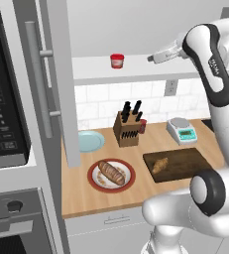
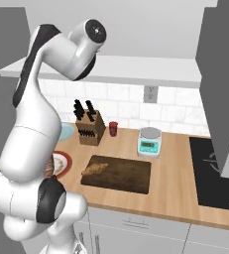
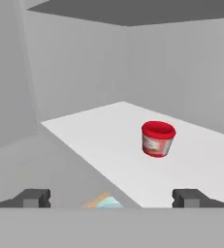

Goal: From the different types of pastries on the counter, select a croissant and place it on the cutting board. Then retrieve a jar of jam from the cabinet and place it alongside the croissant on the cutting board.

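On the white shelf of the cabinet (image 1: 150, 73), the jar of jam (image 3: 157, 139) stands upright with bare shelf all round it, well apart from the back and side walls and set back from the front edge. The gripper (image 3: 111, 198) hovers outside that edge, its fingers (image 3: 33, 197) spread wide and holding nothing, the jar still ahead of them. In the left base view the open door's bar handle (image 1: 35, 79) stands at the left. Down on the tabletop (image 1: 145, 191), the croissant (image 1: 160, 164) lies on the cutting board (image 1: 185, 161), near its left end. The loaf (image 1: 111, 172) rests on a red-rimmed plate (image 1: 94, 182); in the right base view the arm hides most of it.
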